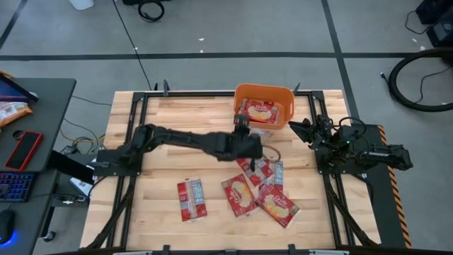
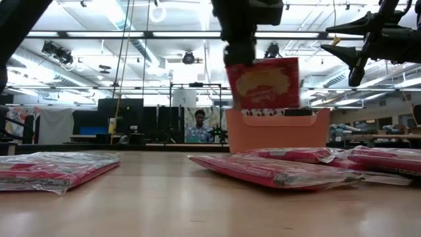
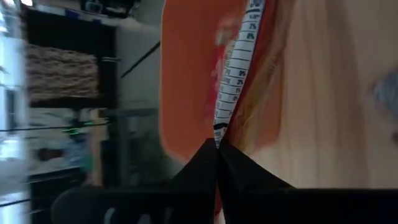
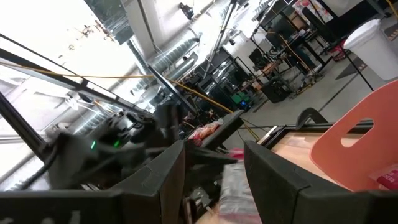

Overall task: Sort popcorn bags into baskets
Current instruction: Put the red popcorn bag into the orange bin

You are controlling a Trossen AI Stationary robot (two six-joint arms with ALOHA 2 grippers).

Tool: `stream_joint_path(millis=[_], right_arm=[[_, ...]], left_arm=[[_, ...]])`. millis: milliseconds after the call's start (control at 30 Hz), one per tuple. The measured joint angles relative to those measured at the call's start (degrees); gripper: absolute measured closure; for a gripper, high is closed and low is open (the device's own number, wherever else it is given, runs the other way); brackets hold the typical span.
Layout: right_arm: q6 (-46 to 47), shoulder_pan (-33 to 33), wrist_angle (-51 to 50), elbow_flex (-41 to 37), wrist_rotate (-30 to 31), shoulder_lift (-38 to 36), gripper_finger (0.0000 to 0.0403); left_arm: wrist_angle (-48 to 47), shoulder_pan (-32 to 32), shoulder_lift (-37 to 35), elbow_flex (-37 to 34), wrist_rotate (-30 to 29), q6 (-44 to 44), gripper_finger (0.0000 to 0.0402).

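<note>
My left gripper (image 1: 242, 126) is out over the table's middle, just on the near side of the orange basket (image 1: 263, 93), and is shut on a red popcorn bag (image 2: 263, 82). One red bag (image 1: 258, 111) lies inside the basket. Several more bags lie flat on the table: one alone (image 1: 191, 198) and a loose overlapping group (image 1: 258, 188) nearer the right. My right gripper (image 1: 301, 128) is open and raised at the table's right side, next to the basket, and touches nothing. My left gripper pinches the popcorn bag by its top edge (image 2: 245, 64) between its two shut fingers (image 3: 214, 158), coming in at a slant. The bag hangs upright below the fingers, clear of the table, in front of the basket's near wall (image 2: 276, 131).
Dark frame rails (image 1: 333, 191) run along the table's left and right sides. A desk stands left of the table with a red phone (image 1: 25, 150) and an orange-and-white snack packet (image 1: 10, 111). Bare wood (image 1: 156, 120) lies left of the basket.
</note>
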Motion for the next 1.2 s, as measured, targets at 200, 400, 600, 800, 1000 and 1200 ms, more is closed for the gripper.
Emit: stream_joint_path(millis=[200, 400, 600, 800, 1000, 1200], right_arm=[[0.00, 0.02, -0.01, 0.00, 0.00, 0.00, 0.0233], [0.00, 0.01, -0.01, 0.00, 0.00, 0.00, 0.0233], [0.00, 0.00, -0.02, 0.00, 0.00, 0.00, 0.0233], [0.00, 0.01, -0.03, 0.00, -0.13, 0.00, 0.0233], [0.00, 0.01, -0.22, 0.00, -0.09, 0.00, 0.0233], [0.00, 0.00, 0.00, 0.00, -0.07, -0.02, 0.0233]], left_arm=[[9.85, 4.87, -0.42, -0.02, 7.70, -0.39, 0.0393], [16.61, 10.83, -0.42, -0.02, 15.12, -4.28, 0.0393], [19.51, 17.31, 0.92, -0.07, 23.58, -12.49, 0.0393], [24.47, 21.72, 2.63, -0.38, 24.37, -13.37, 0.0393], [27.60, 23.76, 3.50, -0.37, 25.93, -9.45, 0.0391], [22.66, 23.14, 3.50, -0.35, 34.57, -6.31, 0.0343]])
